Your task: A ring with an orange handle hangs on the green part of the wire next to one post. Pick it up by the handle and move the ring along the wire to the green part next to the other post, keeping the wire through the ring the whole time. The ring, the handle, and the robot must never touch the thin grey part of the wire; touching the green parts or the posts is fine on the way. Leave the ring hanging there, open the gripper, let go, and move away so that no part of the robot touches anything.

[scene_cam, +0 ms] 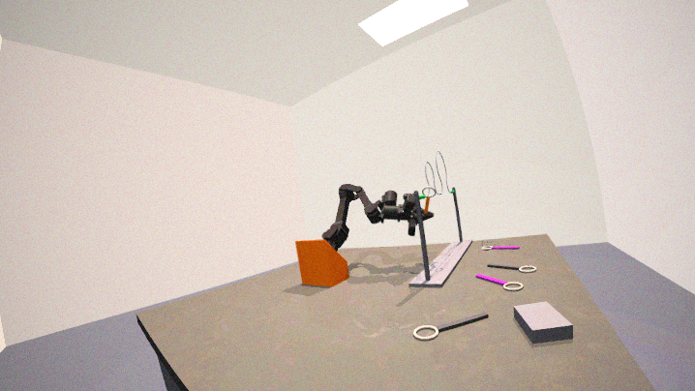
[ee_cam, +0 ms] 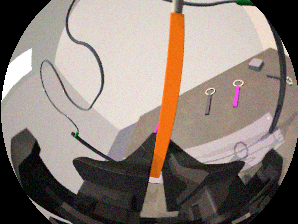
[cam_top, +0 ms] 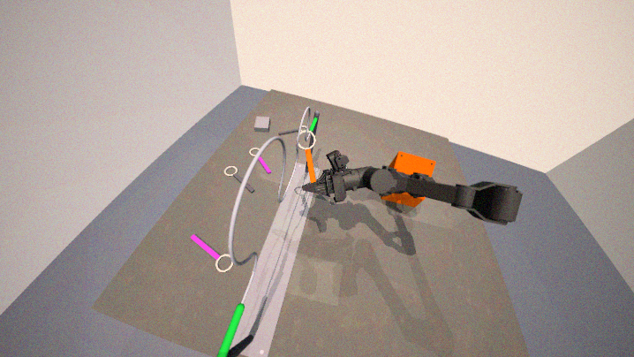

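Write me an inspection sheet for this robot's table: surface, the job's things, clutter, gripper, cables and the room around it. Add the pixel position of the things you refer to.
Surface: mottled brown tabletop (cam_top: 146,266) (scene_cam: 291,340), with shadows and faint reflections.
Job's things: ring (cam_top: 298,140) (scene_cam: 422,192) with its orange handle (cam_top: 310,166) (scene_cam: 427,205) (ee_cam: 171,85) is up by the wire (cam_top: 235,204), near one post's green part (cam_top: 313,124); whether it touches grey wire, cannot tell.
Clutter: two magenta-handled rings (cam_top: 205,246) (cam_top: 263,163) (scene_cam: 505,248) (scene_cam: 491,279), two dark-handled rings (cam_top: 243,182) (cam_top: 290,132) (scene_cam: 502,266) (scene_cam: 464,323) and a grey block (cam_top: 261,123) (scene_cam: 544,315) (ee_cam: 256,64) beyond the wire stand.
Gripper (cam_top: 310,186) (scene_cam: 427,214) (ee_cam: 157,136): shut on the orange handle.
Cables: nothing seen.
Surroundings: pale walls, bluish floor, bright ceiling panel (scene_cam: 412,21).
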Controlling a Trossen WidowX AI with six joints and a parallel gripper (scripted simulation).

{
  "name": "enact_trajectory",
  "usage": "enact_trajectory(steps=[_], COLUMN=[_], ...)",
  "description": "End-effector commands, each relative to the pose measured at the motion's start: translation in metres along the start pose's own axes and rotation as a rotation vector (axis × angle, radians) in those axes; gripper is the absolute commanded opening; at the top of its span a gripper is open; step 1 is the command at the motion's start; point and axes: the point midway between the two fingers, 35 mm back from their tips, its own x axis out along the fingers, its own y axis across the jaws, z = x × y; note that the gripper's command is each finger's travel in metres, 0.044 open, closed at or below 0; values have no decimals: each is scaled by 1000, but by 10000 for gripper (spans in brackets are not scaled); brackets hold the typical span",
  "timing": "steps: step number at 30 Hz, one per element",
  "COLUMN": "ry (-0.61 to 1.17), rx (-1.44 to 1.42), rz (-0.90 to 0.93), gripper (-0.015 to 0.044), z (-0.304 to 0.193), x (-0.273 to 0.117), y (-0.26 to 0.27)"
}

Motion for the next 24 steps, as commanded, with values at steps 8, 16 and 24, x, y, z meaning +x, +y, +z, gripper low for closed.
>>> enact_trajectory(steps=[8,16,24], ry=[22,35,48], rx=[-141,-239,-336], rz=[-77,-121,-165], gripper=[-150,-150,-150], z=[1,5,10], x=[-5,-9,-13], y=[-29,-45,-61])
